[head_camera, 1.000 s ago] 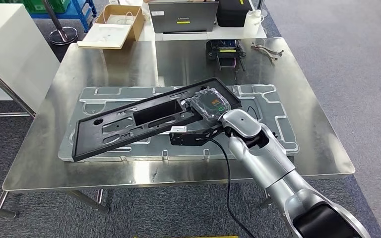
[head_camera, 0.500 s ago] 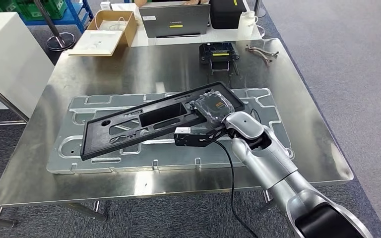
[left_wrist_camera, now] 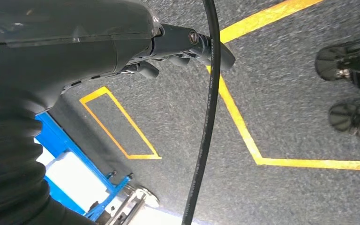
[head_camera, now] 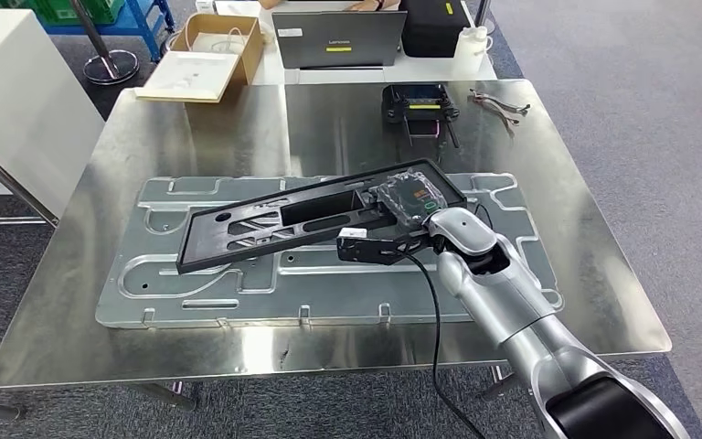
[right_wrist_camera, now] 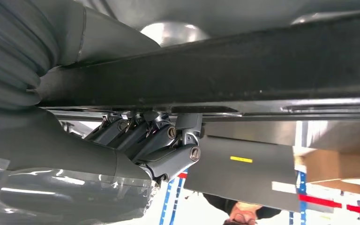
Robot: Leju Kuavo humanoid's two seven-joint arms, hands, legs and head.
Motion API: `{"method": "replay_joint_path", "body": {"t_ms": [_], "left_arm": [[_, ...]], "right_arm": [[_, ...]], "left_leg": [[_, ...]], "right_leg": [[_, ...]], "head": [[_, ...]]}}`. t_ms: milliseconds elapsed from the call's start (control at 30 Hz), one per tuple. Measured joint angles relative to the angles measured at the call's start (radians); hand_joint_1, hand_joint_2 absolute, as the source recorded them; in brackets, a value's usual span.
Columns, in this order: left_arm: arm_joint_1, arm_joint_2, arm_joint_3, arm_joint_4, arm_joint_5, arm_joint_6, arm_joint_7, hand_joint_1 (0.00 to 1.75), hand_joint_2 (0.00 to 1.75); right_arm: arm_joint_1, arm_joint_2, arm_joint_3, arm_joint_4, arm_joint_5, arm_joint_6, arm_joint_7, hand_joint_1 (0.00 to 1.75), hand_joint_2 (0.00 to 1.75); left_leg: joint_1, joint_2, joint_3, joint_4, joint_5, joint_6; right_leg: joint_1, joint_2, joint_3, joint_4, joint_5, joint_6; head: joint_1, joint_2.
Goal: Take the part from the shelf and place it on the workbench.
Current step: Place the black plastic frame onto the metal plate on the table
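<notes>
The part [head_camera: 274, 224] is a long black plastic panel with cut-outs. It hangs slightly tilted just above a grey pressed metal plate [head_camera: 238, 293] that lies on the steel workbench [head_camera: 146, 357]. My right hand [head_camera: 407, 201], wrapped in clear film, grips the panel's right end. In the right wrist view its fingers [right_wrist_camera: 168, 140] clamp the panel's edge [right_wrist_camera: 262, 70] from one side while the thumb lies on the other. My left hand [left_wrist_camera: 75, 42] hangs over the carpet floor, fingers loose and holding nothing.
At the bench's far edge stand a black device [head_camera: 418, 101] and a metal tool [head_camera: 498, 102]. Behind it sit a laptop [head_camera: 338, 38], a cardboard box [head_camera: 206, 55] and a person [right_wrist_camera: 243, 215]. A white cabinet [head_camera: 9, 91] stands at the left.
The camera has shifted. Relative to the metal plate, the panel has moved right and away from the front-left corner, and its left end sits more level.
</notes>
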Motion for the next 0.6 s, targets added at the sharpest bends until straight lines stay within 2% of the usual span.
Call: {"method": "replay_joint_path", "body": {"t_ms": [33, 67, 167, 300, 600], "left_arm": [[0.000, 0.000, 0.000, 0.000, 0.000, 0.000, 0.000, 0.00, 1.75], [0.000, -0.001, 0.000, 0.000, 0.000, -0.001, 0.000, 0.00, 1.75], [0.000, -0.001, 0.000, 0.000, 0.000, -0.001, 0.001, 0.00, 1.75], [0.000, 0.000, 0.000, 0.000, 0.001, -0.001, 0.002, 0.00, 0.00], [0.000, 0.000, 0.000, 0.000, 0.008, -0.002, 0.008, 0.00, 0.00]], "right_arm": [[-0.003, 0.000, -0.006, 0.007, 0.000, -0.003, 0.001, 0.00, 0.00], [-0.005, 0.000, -0.011, 0.015, 0.000, -0.007, 0.001, 0.00, 0.00], [-0.009, -0.001, -0.024, 0.041, 0.003, -0.014, 0.002, 0.00, 0.00], [-0.011, -0.002, -0.033, 0.072, 0.004, -0.018, 0.003, 0.00, 0.00], [-0.016, -0.002, -0.041, 0.115, 0.006, -0.027, 0.002, 0.00, 0.00]], "left_leg": [[-0.002, 0.000, 0.003, 0.002, -0.004, -0.004], [-0.004, 0.000, 0.004, 0.003, -0.008, -0.007], [-0.006, 0.000, 0.004, 0.004, -0.013, -0.005], [-0.006, 0.001, 0.011, -0.004, -0.012, -0.008], [-0.005, 0.000, 0.014, -0.009, -0.010, -0.018]], "right_leg": [[0.002, 0.000, 0.024, -0.058, 0.024, -0.005], [0.004, 0.000, 0.039, -0.094, 0.035, -0.009], [0.006, 0.002, 0.046, -0.114, 0.032, -0.007], [0.007, 0.003, 0.047, -0.113, 0.029, -0.011], [0.007, 0.003, 0.048, -0.111, 0.027, -0.015]], "head": [[0.000, 0.000], [0.000, 0.000], [0.000, 0.000], [0.000, 0.000], [0.000, 0.000]]}}
